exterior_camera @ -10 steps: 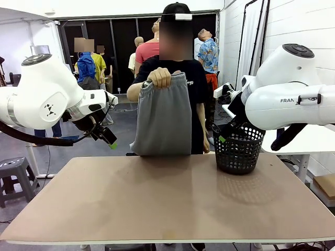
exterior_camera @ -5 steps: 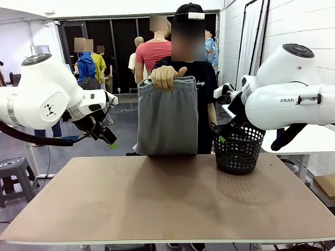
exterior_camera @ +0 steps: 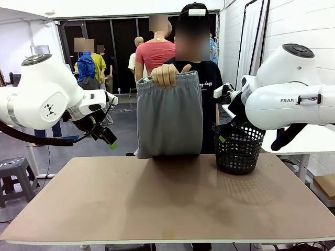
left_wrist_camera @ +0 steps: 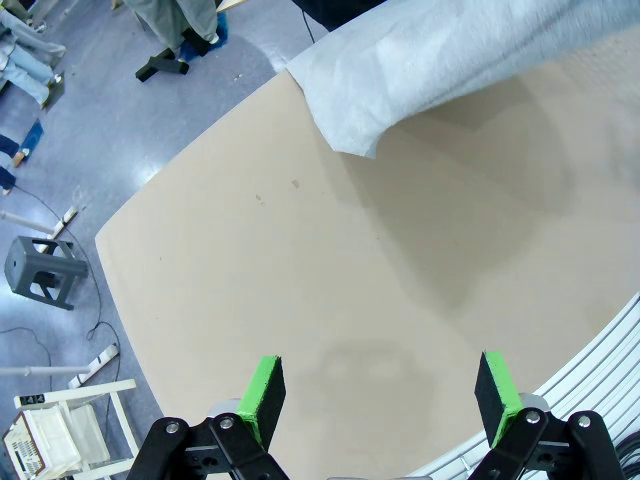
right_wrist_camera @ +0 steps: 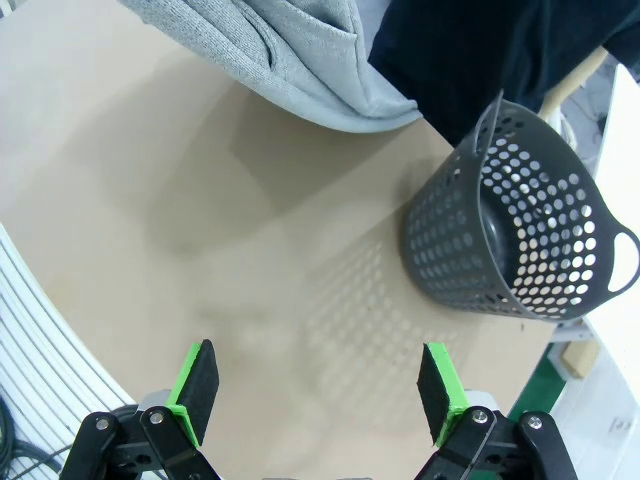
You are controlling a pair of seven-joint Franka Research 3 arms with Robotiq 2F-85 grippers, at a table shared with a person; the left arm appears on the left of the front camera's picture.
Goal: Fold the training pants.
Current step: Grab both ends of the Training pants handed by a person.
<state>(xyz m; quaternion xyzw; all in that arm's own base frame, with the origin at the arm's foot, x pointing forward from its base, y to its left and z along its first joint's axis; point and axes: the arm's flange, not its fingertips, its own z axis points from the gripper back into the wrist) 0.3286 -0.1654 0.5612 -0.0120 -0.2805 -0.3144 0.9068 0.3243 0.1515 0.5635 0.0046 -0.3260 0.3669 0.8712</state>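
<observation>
Nearest the camera, the brown bench (exterior_camera: pixel 167 209) lies bare across its front half. Above its left side the left arm (exterior_camera: pixel 47 99) hangs clear of the surface. The left jaws are spread wide with nothing between them, and the wrist view shows their green pads (left_wrist_camera: pixel 262 395) far apart over plain bench top. On the other side the right arm (exterior_camera: pixel 293 99) hovers in the same way. The right jaws are just as wide and also grip nothing, their pads (right_wrist_camera: pixel 196 385) well apart above the bench. Farther back, a black mesh basket (exterior_camera: pixel 238 151) stands upright on the right part of the bench, close to the right jaws. To its left, near it but not touching, the grey pants (exterior_camera: pixel 168 117) hang in the air over the far edge. They are held up by the gathered waistband in the person's hand (exterior_camera: pixel 166 76), and the lower end reaches down to about the bench surface. Whether the cloth rests on it I cannot tell. Behind the pants, at the far side of the bench, stands the person in a dark shirt.
</observation>
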